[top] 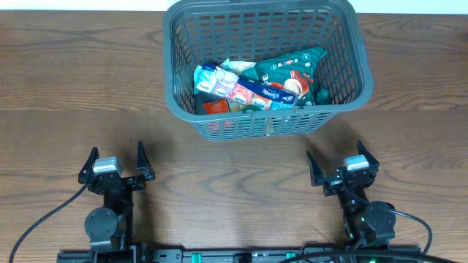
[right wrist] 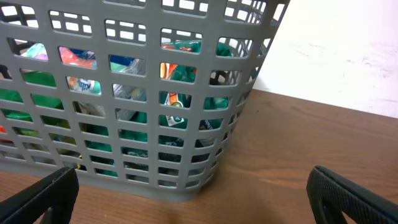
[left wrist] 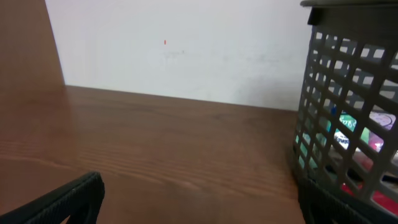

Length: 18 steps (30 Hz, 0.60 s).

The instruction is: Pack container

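Note:
The dark grey slotted container (top: 344, 44) stands at the back middle of the wooden table. It holds several packets: a blue and white one (top: 234, 88), a green one (top: 289, 69) and a red one (top: 216, 107). My left gripper (top: 117, 166) is open and empty near the front left, well apart from the container (left wrist: 348, 124). My right gripper (top: 344, 166) is open and empty at the front right, just short of the container's near wall (right wrist: 137, 99). Nothing lies between either pair of fingers.
A white wall (left wrist: 186, 50) rises behind the table's far edge. Bare wood (top: 73, 80) lies left of the container and between the two grippers.

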Tool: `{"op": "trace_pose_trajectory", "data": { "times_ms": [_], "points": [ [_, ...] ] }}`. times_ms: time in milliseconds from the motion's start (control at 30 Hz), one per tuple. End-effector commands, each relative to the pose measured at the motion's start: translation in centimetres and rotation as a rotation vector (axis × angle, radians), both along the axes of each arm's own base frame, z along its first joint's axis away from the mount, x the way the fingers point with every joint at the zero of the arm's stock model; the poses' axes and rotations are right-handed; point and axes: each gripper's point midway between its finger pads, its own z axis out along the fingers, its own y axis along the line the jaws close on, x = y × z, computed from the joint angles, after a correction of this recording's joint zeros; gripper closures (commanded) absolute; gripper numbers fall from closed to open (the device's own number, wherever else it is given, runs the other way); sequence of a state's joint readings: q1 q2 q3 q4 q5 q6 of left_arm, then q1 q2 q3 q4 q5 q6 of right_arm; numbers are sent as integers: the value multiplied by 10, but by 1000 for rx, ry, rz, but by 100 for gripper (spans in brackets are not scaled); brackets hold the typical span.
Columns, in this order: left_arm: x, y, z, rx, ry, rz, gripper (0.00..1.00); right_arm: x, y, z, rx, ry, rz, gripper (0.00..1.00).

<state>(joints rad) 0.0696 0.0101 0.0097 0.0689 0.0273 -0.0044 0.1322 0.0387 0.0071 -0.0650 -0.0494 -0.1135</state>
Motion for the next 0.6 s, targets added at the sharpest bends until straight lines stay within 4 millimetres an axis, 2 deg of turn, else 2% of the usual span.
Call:
{"op": "trace_pose_trajectory", "data": {
  "times_ms": [0,200,567],
  "points": [
    [0,-1,-7,-18,19,-7,1,0,-1,-1,-7,1,-3,1],
    [-3,-1,-36,-27,140,-6,1,0,-1,-1,-7,1,-3,1],
    [-3,-1,-36,-27,140,-6,1,0,-1,-1,-7,1,-3,1]
  ]
}}
